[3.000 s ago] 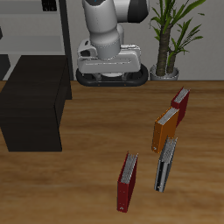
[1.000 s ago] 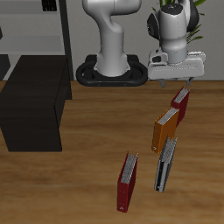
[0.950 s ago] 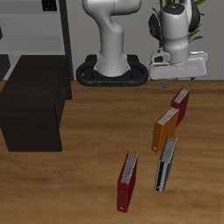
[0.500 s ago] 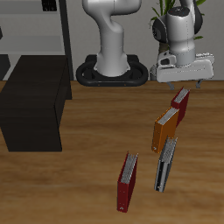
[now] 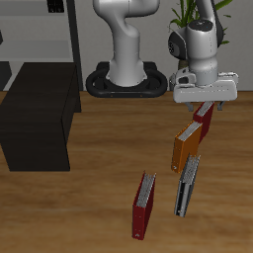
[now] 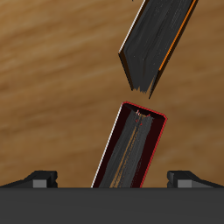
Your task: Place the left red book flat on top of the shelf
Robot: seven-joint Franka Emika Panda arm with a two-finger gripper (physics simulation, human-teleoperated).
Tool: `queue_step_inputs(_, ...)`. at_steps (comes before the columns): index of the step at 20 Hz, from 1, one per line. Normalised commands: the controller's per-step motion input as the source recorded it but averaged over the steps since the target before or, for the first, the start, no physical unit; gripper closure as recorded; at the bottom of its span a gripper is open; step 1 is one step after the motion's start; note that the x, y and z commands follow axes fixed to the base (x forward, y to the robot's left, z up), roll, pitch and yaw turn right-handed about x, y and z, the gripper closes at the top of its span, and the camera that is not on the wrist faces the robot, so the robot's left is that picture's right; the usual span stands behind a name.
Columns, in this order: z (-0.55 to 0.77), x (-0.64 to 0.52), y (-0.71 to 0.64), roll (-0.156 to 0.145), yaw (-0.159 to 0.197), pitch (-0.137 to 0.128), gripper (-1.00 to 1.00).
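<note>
Two fingertips spread wide: gripper [image 5: 205, 102] hovers open directly over the left red book [image 6: 131, 145], upright on the table just behind the orange book [image 5: 186, 145]. Shelf [image 5: 38, 111] stands well apart.

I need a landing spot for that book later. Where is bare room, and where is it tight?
The shelf has a bare flat top. Bare table lies between it and the books. It is crowded around the left red book, orange book and claw.

Two red books [image 5: 205, 113] [image 5: 144, 206], one orange book [image 5: 186, 144], one dark book [image 5: 187, 185], one black shelf [image 5: 38, 114], one potted plant [image 5: 184, 35].
</note>
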Motion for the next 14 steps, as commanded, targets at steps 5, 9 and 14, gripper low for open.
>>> queue_step_inputs(5, -0.31, 0.11, -0.03, -0.01, -0.015, 0.055, -1.0)
queue_step_inputs(9, -0.16, 0.0, -0.01, 0.03, 0.0, 0.035, 1.0)
queue_step_inputs(14, 0.06, -0.05, -0.12, -0.006, 0.002, 0.006, 1.0)
